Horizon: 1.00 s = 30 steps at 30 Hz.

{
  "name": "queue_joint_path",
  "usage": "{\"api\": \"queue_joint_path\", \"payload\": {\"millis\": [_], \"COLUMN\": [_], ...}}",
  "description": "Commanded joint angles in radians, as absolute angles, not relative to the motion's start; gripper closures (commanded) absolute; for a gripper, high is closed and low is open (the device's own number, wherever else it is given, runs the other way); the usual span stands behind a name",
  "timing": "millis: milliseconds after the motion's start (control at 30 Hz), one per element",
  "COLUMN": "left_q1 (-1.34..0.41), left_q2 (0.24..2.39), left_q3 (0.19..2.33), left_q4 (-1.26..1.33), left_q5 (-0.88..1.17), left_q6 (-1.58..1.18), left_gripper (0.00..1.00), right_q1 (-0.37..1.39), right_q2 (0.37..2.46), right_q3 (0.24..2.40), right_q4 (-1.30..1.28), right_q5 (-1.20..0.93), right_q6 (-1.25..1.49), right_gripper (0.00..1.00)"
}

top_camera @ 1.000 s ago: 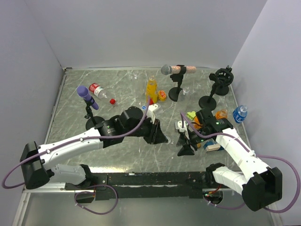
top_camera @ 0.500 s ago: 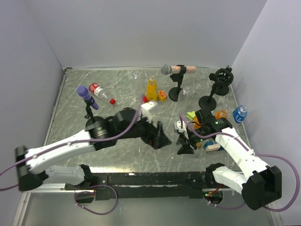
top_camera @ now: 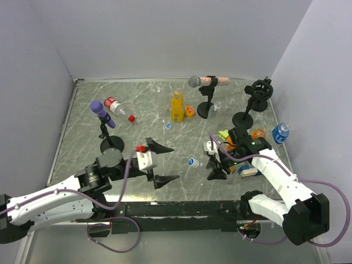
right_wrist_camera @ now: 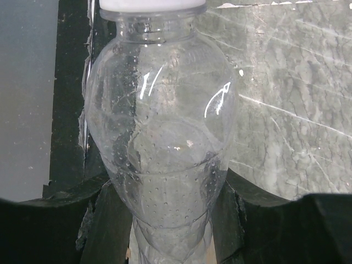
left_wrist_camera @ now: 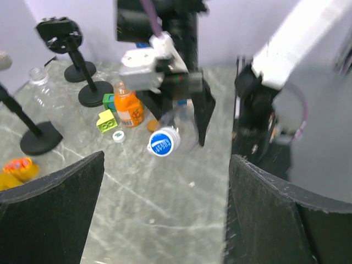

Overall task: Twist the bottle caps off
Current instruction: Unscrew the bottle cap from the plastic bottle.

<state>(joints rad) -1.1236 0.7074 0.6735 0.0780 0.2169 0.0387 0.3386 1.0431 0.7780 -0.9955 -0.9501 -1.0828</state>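
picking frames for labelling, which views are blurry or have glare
Left wrist view: blurred throughout, the blue cap soft-edged. Right wrist view: sharp, with white glare streaks on the clear bottle. Top external view: crisp, evenly lit, only soft shadows.

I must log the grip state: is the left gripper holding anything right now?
No, the left gripper has its jaws spread wide apart with nothing between them.

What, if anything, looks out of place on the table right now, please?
The red-labelled bottle lies on its side at the far left, with its red cap still on. A small blue cap lies alone in front of the upright yellow bottle.
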Motion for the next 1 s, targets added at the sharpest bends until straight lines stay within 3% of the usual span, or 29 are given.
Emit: {"api": "queue_joint_path", "payload": {"millis": [0,67,167,367,767,967], "left_q1": [-1.106,-1.089,-1.069,-1.013,-0.985,-0.982], "left_q2": [0.793,0.862,0.958,1.081,1.198,1.212], "left_q3": [0.692,0.725,0.779,0.821,0.897,0.908], "left_q4": [0.154,0.129,0.111,0.141,0.106,0.08], "left_q5": [0.375,0.445,0.515,0.592,0.652,0.66], "left_q6": [0.291,0.311,0.333,0.319,0.31,0.311], "left_gripper": [0.03,0.01,0.11,0.2,0.48,0.53], "right_q1": [0.347,0.347,0.347,0.347,0.347,0.347], "right_q2": [1.045,1.045,1.042,1.038,1.039,1.038], "right_q3": [0.779,0.778,0.778,0.778,0.778,0.778], "right_q4": [-0.977,-0.977,-0.976,-0.977,-0.977,-0.977], "right_q5": [-0.971,-0.971,-0.969,-0.969,-0.968,-0.968], "right_q6": [-1.108,-1.106,-1.106,-1.106,-1.106,-1.106], "right_gripper": [0.81,0.81,0.81,0.81,0.81,0.81]}}
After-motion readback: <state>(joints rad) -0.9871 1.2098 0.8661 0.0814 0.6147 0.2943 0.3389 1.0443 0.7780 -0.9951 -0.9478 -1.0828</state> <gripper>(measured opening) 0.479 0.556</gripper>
